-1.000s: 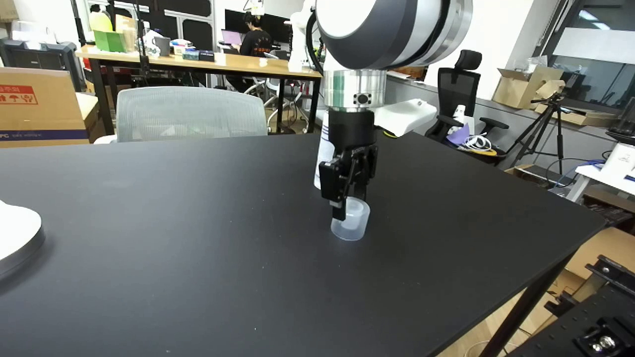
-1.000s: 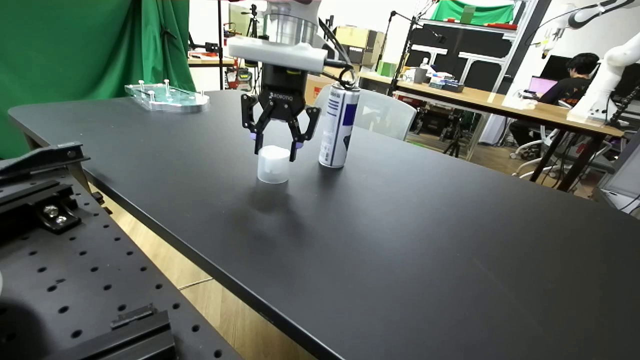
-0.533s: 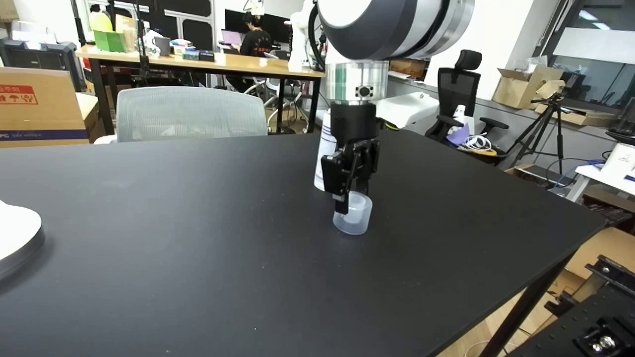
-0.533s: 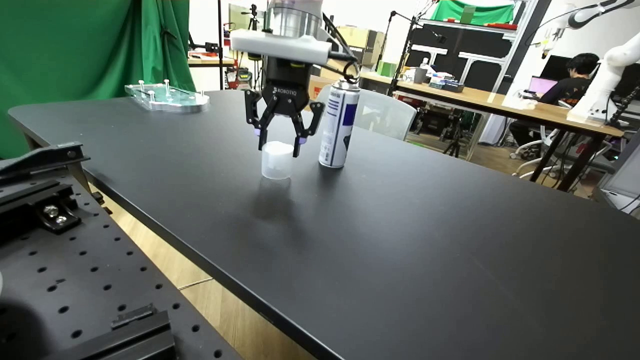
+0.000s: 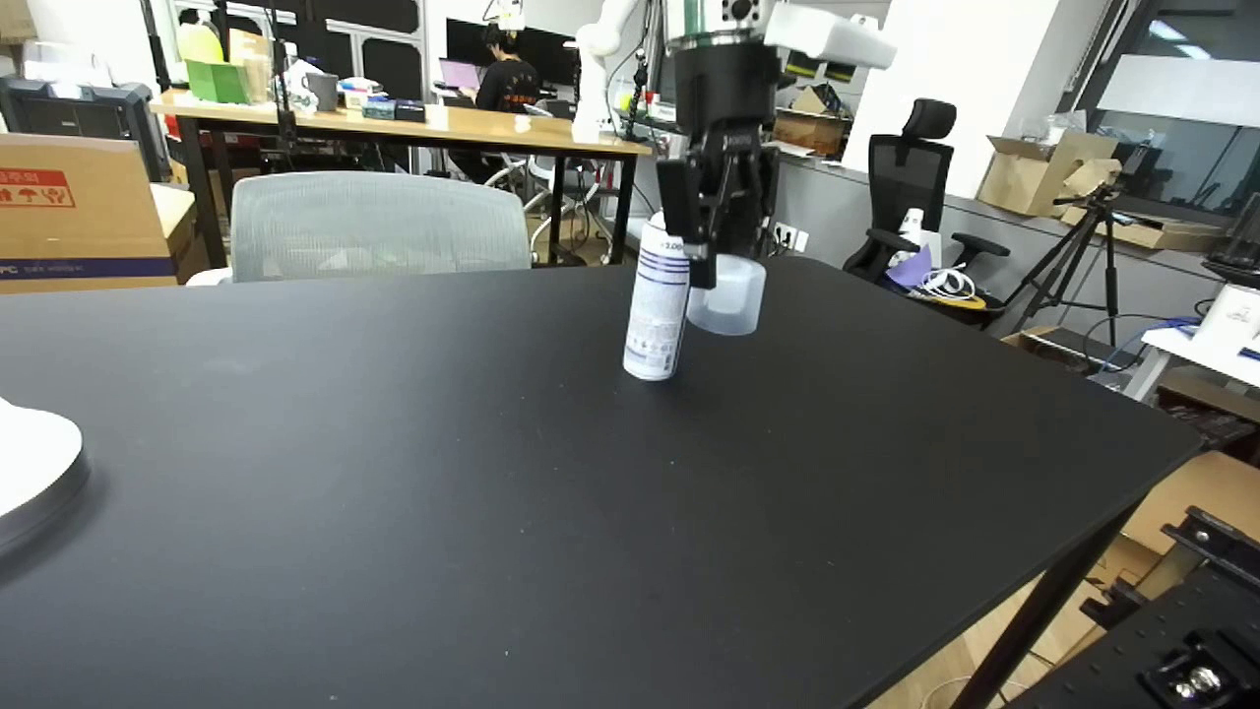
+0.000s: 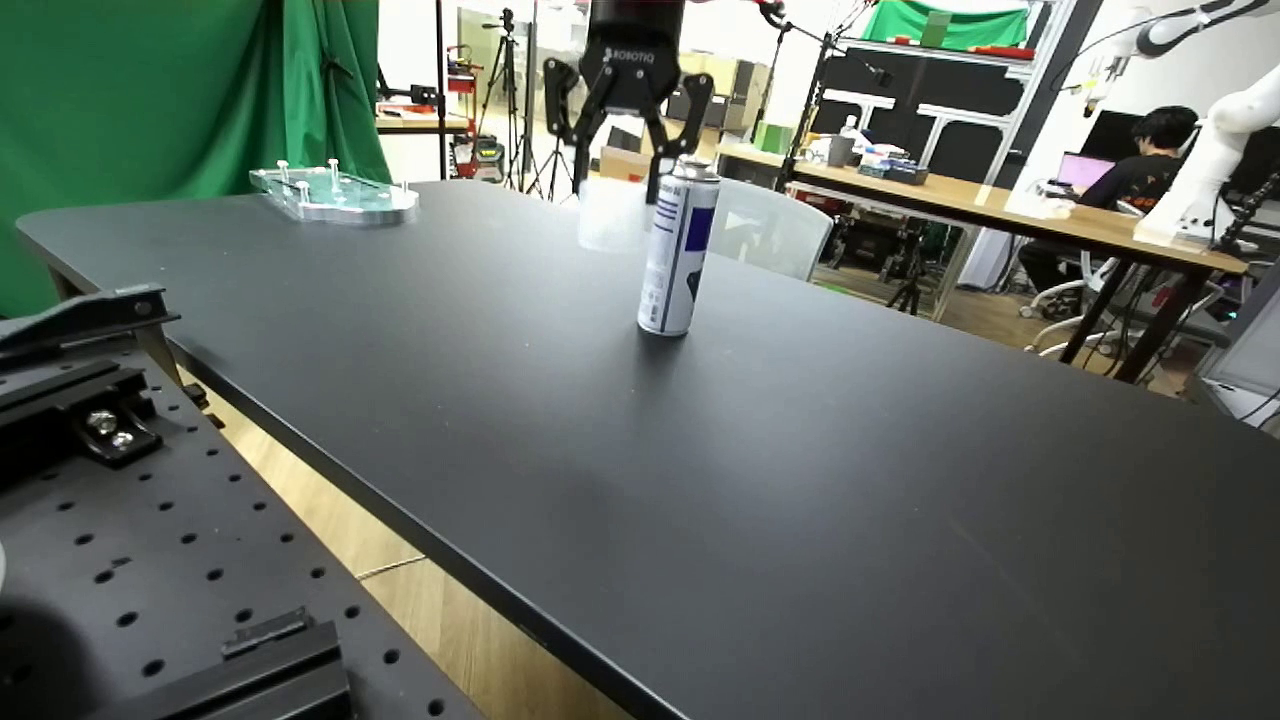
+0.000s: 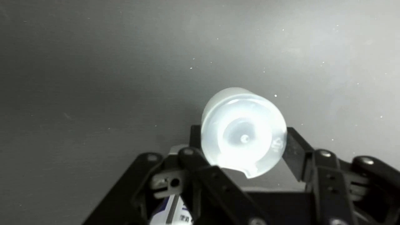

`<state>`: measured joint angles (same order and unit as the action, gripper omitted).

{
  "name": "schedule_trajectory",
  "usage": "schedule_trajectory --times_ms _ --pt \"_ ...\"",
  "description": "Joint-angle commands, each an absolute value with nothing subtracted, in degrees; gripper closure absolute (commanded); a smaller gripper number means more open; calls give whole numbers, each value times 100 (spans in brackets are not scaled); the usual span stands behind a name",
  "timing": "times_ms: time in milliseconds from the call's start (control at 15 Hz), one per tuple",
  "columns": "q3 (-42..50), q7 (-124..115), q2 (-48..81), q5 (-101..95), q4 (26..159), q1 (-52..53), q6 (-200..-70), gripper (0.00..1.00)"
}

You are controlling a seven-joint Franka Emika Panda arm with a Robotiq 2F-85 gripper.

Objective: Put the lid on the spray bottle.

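So in an exterior view my hand [image 5: 730, 258] is hanging over the dark bench [image 5: 394, 492] and it's gripping the lid [image 5: 731, 300], that stubby cloudy-clear thing, holding it up off the surface. The spray bottle [image 5: 655, 305] is standing upright on the bench and looking right next to the lid, with blue stripes and small print showing on its side; whether the two are touching, I'm honestly not managing to tell. A grey mesh chair [image 5: 379, 226] is sitting past the far edge, with a cardboard box [image 5: 84, 212] sitting beside it. In an exterior view my fingers [image 6: 654, 185] are pinching the lid from opposite sides, and it's showing up just beside the upper half of the bottle, looking pretty washed out tbh. A green curtain [image 6: 190, 100] is hanging at the back, and a clear slab [image 6: 340, 200] with pegs is lying toward the far end of the bench. In the wrist view the lid is sitting snug between my fingertips, its round, ringed face glaring white, and a sliver of the bottle's printed label is peeking out between my hand's dark links near the bottom.
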<state>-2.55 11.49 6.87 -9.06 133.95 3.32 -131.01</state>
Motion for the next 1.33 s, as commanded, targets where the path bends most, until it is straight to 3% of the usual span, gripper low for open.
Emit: schedule_trajectory --times_ms 0,600,667,867,933,1267 --pt "-231 1194 448 -875 12868 253 -12292 60" --pt "-237 1412 617 -544 11856 189 -11630 60" --pt "-253 1323 502 -656 12173 219 -11848 35" --pt "-254 1363 556 -595 12021 209 -11791 35" --pt "-254 1366 568 -583 12012 208 -11790 60" --pt "-248 1347 700 -602 11861 209 -11857 60"
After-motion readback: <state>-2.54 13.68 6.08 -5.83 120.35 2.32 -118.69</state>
